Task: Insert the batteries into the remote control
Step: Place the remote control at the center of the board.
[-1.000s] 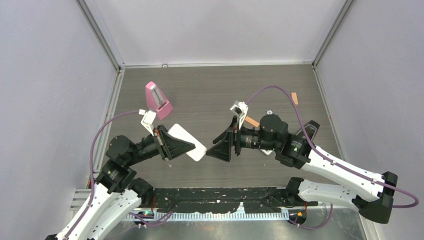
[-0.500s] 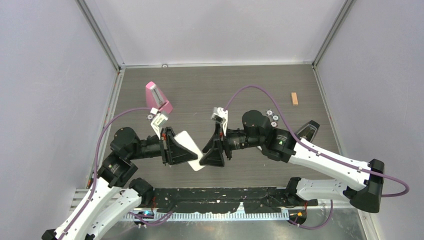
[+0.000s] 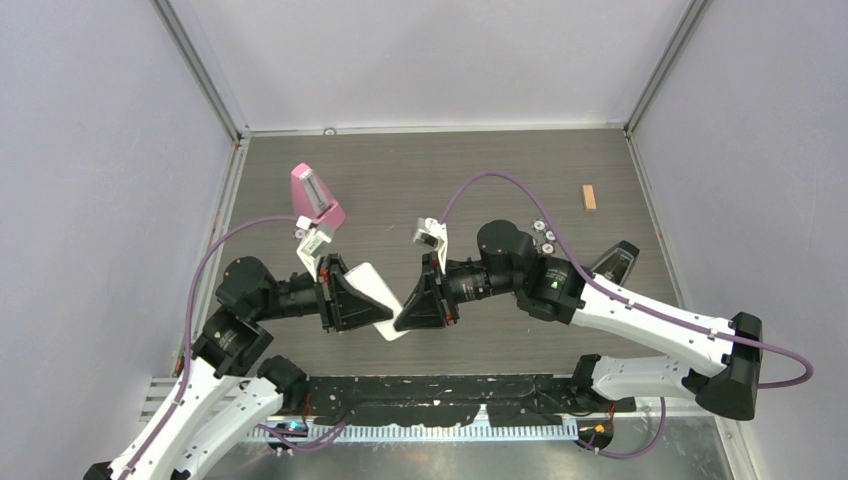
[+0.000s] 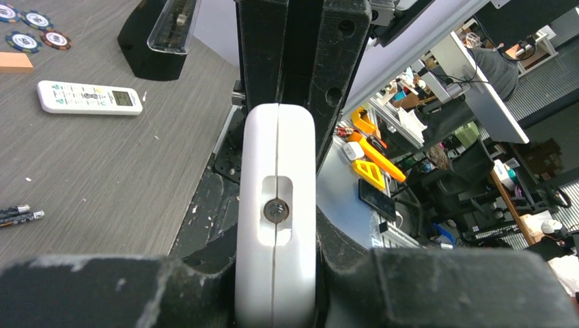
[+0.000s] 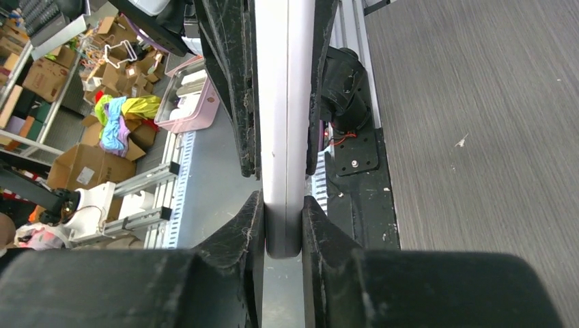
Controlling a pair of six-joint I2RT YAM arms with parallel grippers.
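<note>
Two sets of jaws on one item: the remote control (image 3: 369, 281), held up between the arms over the near part of the worktop (image 3: 420, 180). Left jaws pinch one end, right jaws are pressed onto the other. Top view gives a broad white slab btwn the black fingers; the grip itself isn't readable there.

L wrist view: remote end-on, seam down the middle, small recess w/ a metal contact in the end face. Own jaws tight on both flat sides at btm; right arm's fingers (image 4: 339, 48) clamp it further up.

R wrist view: same remote as a narrow pale strip, own fingertips (image 5: 249, 225) touching both faces, no gap. Bare worktop to one side, nothing else of the task.

Batteries (image 4: 19, 214): thin dark cylinders lying side by side on the worktop, well apart from the remote. Seen in L wrist view only.

Beyond them, a shorter remote w/ display (image 4: 89, 97), face up; L wrist view only, top view doesn't show it.

Farther: black metronome (image 3: 612, 262), poker chips (image 3: 541, 232), wooden block (image 3: 589, 197); both top and L wrist views. Pink metronome (image 3: 317, 199) on the left side, top view only.
</note>
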